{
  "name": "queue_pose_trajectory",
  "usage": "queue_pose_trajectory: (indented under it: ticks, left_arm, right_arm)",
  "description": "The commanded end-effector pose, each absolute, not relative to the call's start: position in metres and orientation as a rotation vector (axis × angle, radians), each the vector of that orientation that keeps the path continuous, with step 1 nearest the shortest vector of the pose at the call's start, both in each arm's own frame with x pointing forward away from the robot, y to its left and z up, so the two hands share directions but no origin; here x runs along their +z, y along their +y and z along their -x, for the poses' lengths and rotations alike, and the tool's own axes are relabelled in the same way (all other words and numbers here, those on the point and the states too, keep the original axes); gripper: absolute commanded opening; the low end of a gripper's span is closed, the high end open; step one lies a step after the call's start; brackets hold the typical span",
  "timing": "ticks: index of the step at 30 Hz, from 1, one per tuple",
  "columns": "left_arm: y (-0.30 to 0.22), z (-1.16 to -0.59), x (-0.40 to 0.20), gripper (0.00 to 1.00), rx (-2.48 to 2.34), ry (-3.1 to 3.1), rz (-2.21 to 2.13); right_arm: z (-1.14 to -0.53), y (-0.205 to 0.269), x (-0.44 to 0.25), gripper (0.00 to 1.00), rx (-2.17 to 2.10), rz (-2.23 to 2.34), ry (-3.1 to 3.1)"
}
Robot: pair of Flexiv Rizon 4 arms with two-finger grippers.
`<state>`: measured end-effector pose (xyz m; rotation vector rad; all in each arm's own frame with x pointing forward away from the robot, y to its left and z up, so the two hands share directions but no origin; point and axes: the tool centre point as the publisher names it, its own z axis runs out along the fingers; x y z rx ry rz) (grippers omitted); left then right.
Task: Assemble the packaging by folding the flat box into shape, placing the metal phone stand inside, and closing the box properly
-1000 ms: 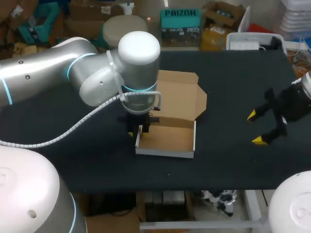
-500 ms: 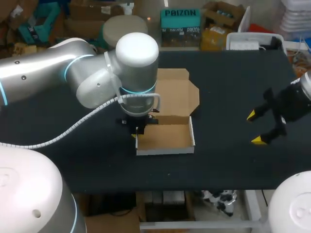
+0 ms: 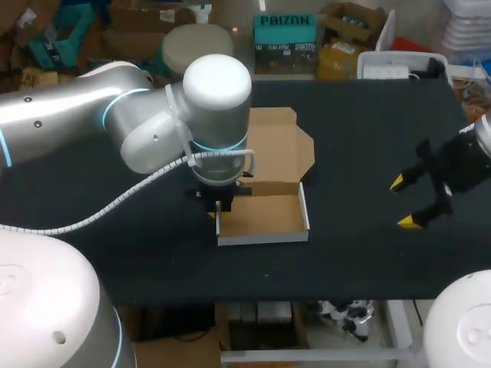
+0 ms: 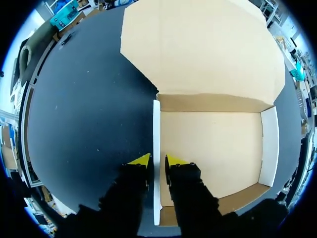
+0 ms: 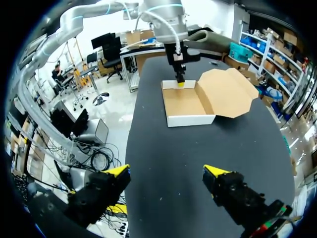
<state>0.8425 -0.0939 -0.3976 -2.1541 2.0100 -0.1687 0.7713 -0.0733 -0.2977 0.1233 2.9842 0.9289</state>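
**A:** What moved?

**B:** The box (image 3: 265, 218). 1 second ago it sat crooked. Now it sits straight, with its lid (image 3: 280, 146) lying open on the box's far side.

**A:** Who turned it?

**B:** The left gripper (image 4: 157, 159). It is letting go of the box's side wall (image 4: 156, 129), 1 finger inside the box and 1 outside.

**A:** And the right gripper (image 3: 403, 202)?

**B:** Its fingers are wide apart and hold nothing. It is well away from the box and did not move.

**A:** What comes next?

**B:** I think the box is ready to fill. The phone stand must go in, but I can't see it anywhere.

Bright, even indoor light, soft shadows, sheen on left arm (image 3: 219, 77)
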Motion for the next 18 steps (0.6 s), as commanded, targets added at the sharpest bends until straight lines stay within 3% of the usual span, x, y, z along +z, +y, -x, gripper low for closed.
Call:
queue_pose_trajectory:
  ticks: [1,5,18]
  left_arm:
    - [-0.093,-0.837,-0.392,0.78,-0.194,2.002,2.146]
    - [-0.093,-0.835,-0.386,1.0,-0.235,2.016,2.13]
    - [-0.09,-0.815,-0.345,1.0,-0.459,2.145,1.903]
  right_arm:
    - [-0.77,-0.075,-0.296,1.0,0.933,-0.12,2.983]
    - [-0.77,-0.075,-0.296,1.0,0.934,-0.119,2.983]
    - [-0.764,-0.083,-0.288,1.0,0.951,-0.11,2.974]
